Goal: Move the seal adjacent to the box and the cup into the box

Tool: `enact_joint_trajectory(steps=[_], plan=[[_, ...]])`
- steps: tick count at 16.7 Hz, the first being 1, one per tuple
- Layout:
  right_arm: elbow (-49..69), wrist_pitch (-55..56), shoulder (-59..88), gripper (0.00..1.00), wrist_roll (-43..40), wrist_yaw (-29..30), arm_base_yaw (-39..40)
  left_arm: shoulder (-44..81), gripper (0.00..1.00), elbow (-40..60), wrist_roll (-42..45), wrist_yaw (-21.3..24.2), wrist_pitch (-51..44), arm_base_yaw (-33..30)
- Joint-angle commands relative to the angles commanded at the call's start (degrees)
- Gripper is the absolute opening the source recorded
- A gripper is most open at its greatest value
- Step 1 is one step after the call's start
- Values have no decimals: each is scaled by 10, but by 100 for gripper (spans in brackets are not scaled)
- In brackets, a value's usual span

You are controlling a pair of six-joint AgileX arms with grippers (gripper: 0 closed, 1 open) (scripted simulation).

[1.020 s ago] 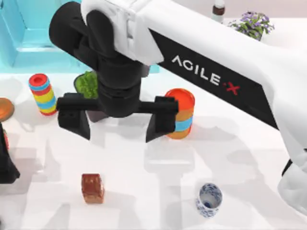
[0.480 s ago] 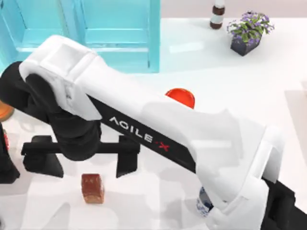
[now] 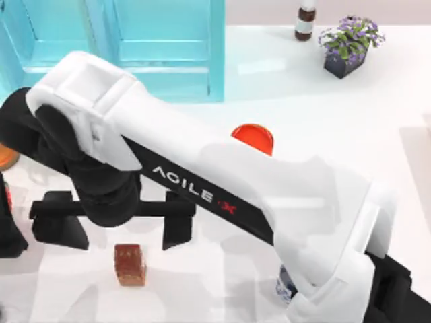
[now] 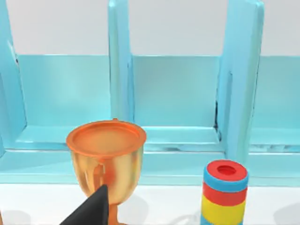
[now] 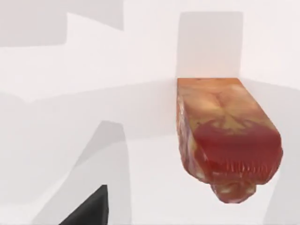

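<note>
The seal, a glossy reddish-brown block, stands on the white table at the front left. It looms large in the right wrist view. My right arm reaches across from the front right, and its gripper hangs open just behind and above the seal, fingers spread wide to either side. The cup, white with a blue pattern, peeks out from under the right arm at the front. The box, turquoise with compartments, stands at the back left. My left gripper is parked at the left edge.
An orange cylinder sticks out behind the right arm. A potted plant and a bottle stand at the back right. In front of the box stand a golden-orange goblet and a red-yellow-blue striped cylinder.
Over the second, my right arm swung from in front of the box toward the front left and came over the seal. In the last half second it barely moved.
</note>
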Motion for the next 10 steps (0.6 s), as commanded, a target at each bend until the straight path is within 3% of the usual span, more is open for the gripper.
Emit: enact_joint_trajectory(steps=[10], plan=[[295, -79, 214, 100, 2, 4, 3, 0, 100, 0, 0, 0, 0, 0]])
